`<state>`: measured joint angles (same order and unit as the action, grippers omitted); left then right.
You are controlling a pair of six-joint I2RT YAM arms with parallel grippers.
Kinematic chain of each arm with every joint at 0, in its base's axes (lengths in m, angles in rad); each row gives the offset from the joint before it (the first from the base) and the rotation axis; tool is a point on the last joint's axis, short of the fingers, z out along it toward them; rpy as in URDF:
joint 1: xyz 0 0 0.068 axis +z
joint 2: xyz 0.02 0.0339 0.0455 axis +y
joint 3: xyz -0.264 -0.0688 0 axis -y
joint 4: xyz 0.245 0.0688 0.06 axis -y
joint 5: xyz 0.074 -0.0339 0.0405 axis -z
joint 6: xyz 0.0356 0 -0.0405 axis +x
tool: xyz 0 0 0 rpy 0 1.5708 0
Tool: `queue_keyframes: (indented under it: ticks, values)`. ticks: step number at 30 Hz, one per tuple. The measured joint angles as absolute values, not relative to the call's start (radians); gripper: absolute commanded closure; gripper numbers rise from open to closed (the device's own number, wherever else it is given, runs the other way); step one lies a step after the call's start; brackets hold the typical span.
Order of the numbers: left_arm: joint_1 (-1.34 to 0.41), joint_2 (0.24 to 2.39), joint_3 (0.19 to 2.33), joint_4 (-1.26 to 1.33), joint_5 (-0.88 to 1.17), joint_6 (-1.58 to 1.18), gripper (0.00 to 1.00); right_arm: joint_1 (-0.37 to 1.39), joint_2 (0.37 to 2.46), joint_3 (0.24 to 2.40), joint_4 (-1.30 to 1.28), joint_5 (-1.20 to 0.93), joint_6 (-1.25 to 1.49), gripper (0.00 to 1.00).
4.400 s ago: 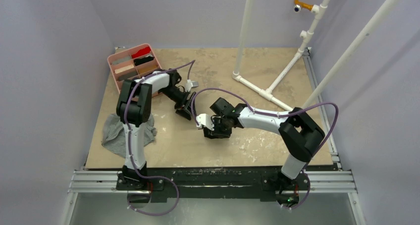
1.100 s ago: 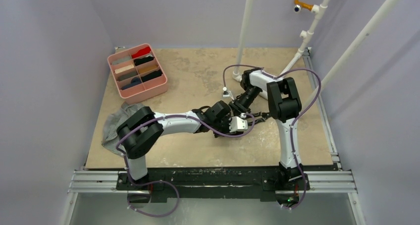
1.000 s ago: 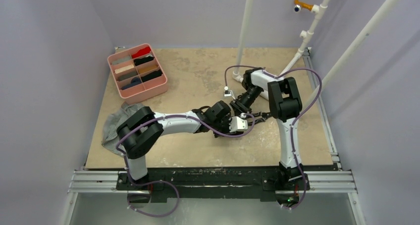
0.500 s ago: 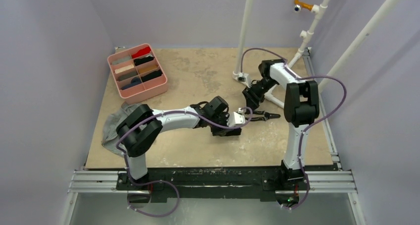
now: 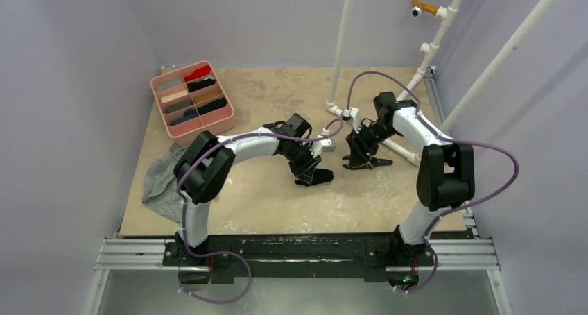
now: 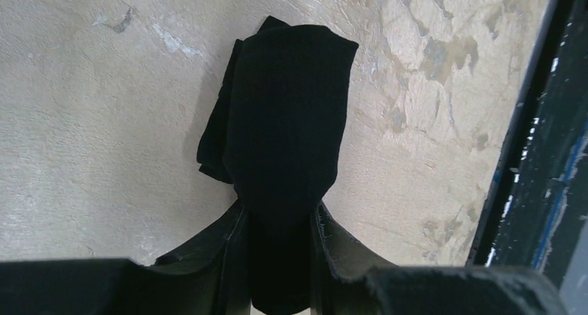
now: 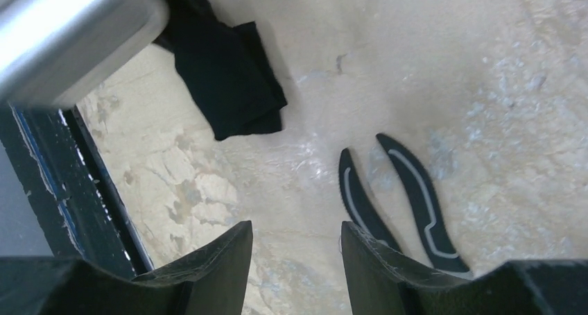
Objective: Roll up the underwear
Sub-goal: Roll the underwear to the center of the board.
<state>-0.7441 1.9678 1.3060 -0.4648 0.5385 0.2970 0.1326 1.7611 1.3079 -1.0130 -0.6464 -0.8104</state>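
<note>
My left gripper is shut on the rolled black underwear, held just above the table middle. In the left wrist view the black roll sticks out forward from between my fingers. The grey striped underwear lies crumpled at the table's left edge, partly behind my left arm. My right gripper is open and empty, hovering over the black-handled pliers. In the right wrist view the pliers lie just right of my open fingers, and the black roll shows at upper left.
A pink divided tray with rolled garments stands at the back left. A white pipe frame rises from the table at the back right, close to my right arm. The table's front edge runs close to the black roll.
My left gripper has moved forward and right to the black roll, and the arm has drawn away from the tray side. My right arm has pulled away to the right, over the pliers.
</note>
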Motion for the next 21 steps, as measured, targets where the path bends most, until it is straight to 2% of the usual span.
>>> queue_keyframes:
  ticks: [11,17,21]
  values:
    - [-0.648,2.156,1.522,-0.681,0.767,0.223,1.00,0.153,1.456,1.031,-0.814,-0.640,-0.775,0.47]
    - [-0.634,2.204,1.581,-0.745,0.808,0.216,1.00,0.346,1.321,0.920,-0.657,-0.517,-0.716,0.46]
    - [-0.634,2.222,1.609,-0.776,0.809,0.216,1.00,0.482,1.304,0.887,-0.584,-0.418,-0.694,0.45]
